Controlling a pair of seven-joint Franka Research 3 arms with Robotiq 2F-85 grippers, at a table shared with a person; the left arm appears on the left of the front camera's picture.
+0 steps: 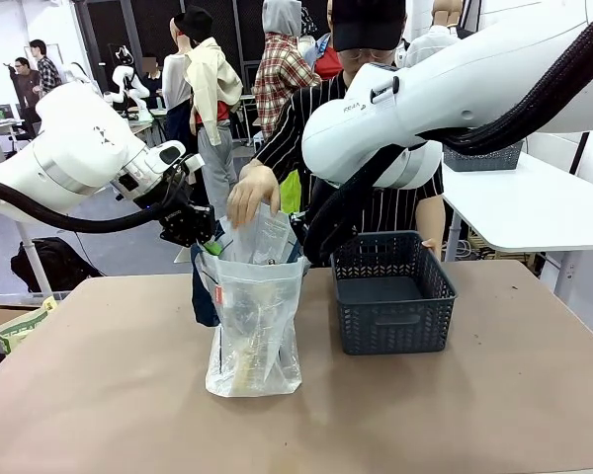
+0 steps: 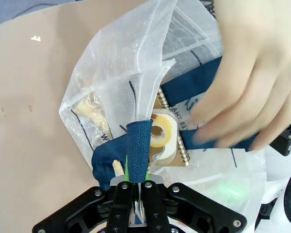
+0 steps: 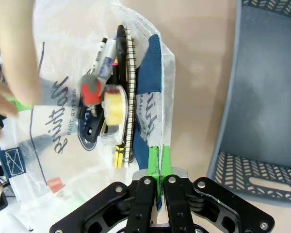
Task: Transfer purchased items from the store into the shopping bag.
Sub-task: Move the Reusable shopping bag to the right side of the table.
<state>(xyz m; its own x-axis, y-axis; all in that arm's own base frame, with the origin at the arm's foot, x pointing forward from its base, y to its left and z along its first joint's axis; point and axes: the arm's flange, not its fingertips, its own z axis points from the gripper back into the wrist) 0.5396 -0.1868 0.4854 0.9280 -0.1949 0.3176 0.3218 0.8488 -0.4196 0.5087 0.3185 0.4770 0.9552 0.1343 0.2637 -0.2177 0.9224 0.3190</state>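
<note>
Basket (image 1: pixel 392 296) right of bag looks empty; items (image 3: pixel 111 104) inside shopping bag (image 1: pixel 254 326). Both grippers (image 2: pixel 136 187) (image 3: pixel 159 182) clamped on bag rim; person's hand (image 1: pixel 252 195) at bag mouth, fingers spread. Transfer seems nearly done.

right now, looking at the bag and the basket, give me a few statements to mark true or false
1. The left pincer is shut on a blue handle of the shopping bag. True.
2. The dark grey basket is packed with goods. False: its floor looks bare in the front view.
3. A person's hand is at the mouth of the bag. True.
4. The right pincer hangs open over the basket. False: it is shut on the bag's rim, beside the basket.
5. A roll of yellow tape lies inside the bag next to a spiral-bound notebook. True.
6. The bag lies flat on the table. False: it stands upright, held open.
</note>
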